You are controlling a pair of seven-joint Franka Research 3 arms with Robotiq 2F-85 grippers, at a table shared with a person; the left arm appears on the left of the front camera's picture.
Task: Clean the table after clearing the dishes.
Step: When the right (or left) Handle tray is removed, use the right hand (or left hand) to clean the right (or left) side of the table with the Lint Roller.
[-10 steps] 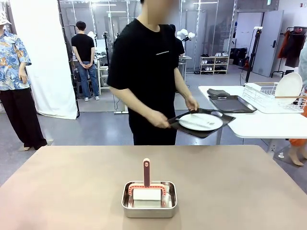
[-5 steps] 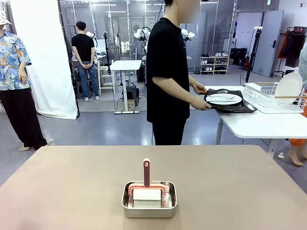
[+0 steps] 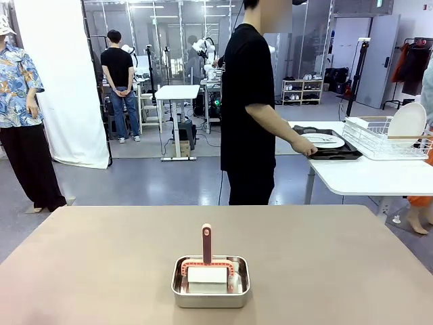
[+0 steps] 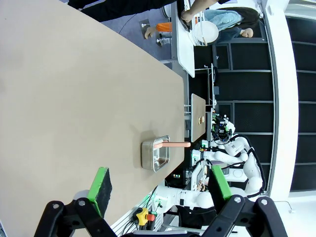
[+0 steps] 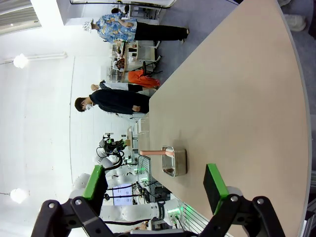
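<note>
Desk [image 3: 101, 257] in foreground, steel pan [image 3: 210, 281] with pink-handled brush [image 3: 206, 242] at centre. Beyond, person [image 3: 247, 115] turned further right; tray [image 3: 338, 154] with plate [image 3: 325, 141], carried a second ago, now on white side desk [image 3: 358, 177]. Left gripper [image 4: 159, 170], right gripper [image 5: 154, 168]: jaws released.

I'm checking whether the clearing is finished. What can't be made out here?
- Front view: cutlery on the plate, too small to tell.
- Front view: the tool, its head partly hidden by the white block in the pan.
- Right wrist view: the pan's inside, hidden by its wall.

no readable text, labels or signs
</note>
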